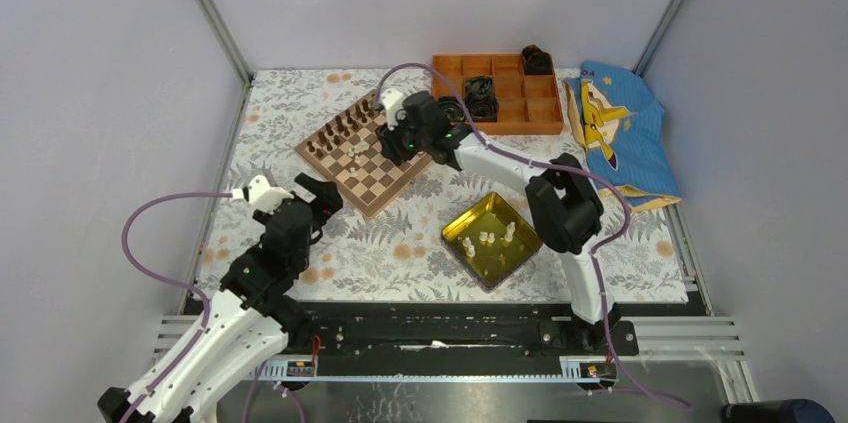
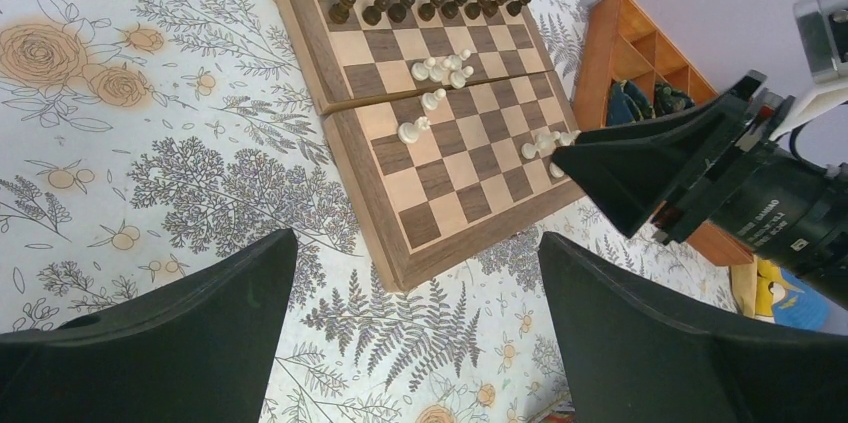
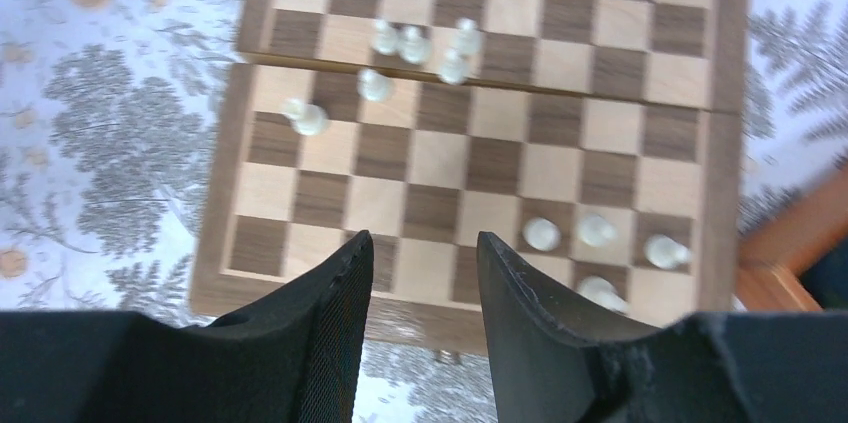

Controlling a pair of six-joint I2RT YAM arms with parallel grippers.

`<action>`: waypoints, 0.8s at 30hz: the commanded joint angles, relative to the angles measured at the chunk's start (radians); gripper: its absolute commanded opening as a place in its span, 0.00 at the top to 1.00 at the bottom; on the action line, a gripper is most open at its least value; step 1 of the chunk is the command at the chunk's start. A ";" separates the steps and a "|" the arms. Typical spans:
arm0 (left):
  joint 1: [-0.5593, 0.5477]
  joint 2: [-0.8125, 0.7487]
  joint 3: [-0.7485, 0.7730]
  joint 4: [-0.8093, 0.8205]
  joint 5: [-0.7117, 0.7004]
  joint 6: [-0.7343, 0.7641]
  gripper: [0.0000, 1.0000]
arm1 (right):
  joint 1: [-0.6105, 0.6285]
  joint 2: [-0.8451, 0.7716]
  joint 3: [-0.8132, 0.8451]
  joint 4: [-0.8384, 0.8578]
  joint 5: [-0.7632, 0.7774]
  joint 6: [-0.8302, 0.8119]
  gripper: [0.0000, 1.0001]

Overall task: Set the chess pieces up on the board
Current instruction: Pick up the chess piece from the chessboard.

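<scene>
Cream-white chess pieces (image 3: pixel 413 44) lie loose on the board (image 3: pixel 495 165): a cluster mid-board ahead of your right fingers (image 3: pixel 318 343), a few on the near rows just to their right. Those fingers stand part-way spread with nothing between them, so centre one piece in the gap, descend straight and close gently. Your left fingers (image 2: pixel 170 343), spread wide, hover over the surface (image 2: pixel 150 143) beside the board.

Left arm (image 1: pixel 215 328) sits low and reaches toward 1 o'clock. Left gripper (image 1: pixel 322 198) has its jaws spread full, nothing between them. Right arm (image 1: pixel 565 208) has its elbow up and forearm stretched toward 10 o'clock. Right gripper (image 1: pixel 395 146) points more sideways than down, fingers (image 3: pixel 330 323) part-way apart, gap empty.
</scene>
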 commanded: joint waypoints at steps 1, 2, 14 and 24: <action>-0.005 -0.018 0.016 -0.016 -0.016 -0.011 0.01 | 0.063 0.040 0.090 -0.008 -0.046 -0.032 0.50; -0.005 -0.022 0.017 -0.019 -0.016 -0.011 0.01 | 0.071 0.050 0.099 -0.005 -0.049 -0.028 0.50; -0.005 -0.052 0.011 -0.032 -0.009 -0.015 0.01 | 0.120 0.168 0.173 0.065 -0.056 0.001 0.50; -0.005 -0.051 0.006 -0.030 -0.011 -0.018 0.01 | 0.119 0.212 0.138 0.197 -0.102 0.023 0.49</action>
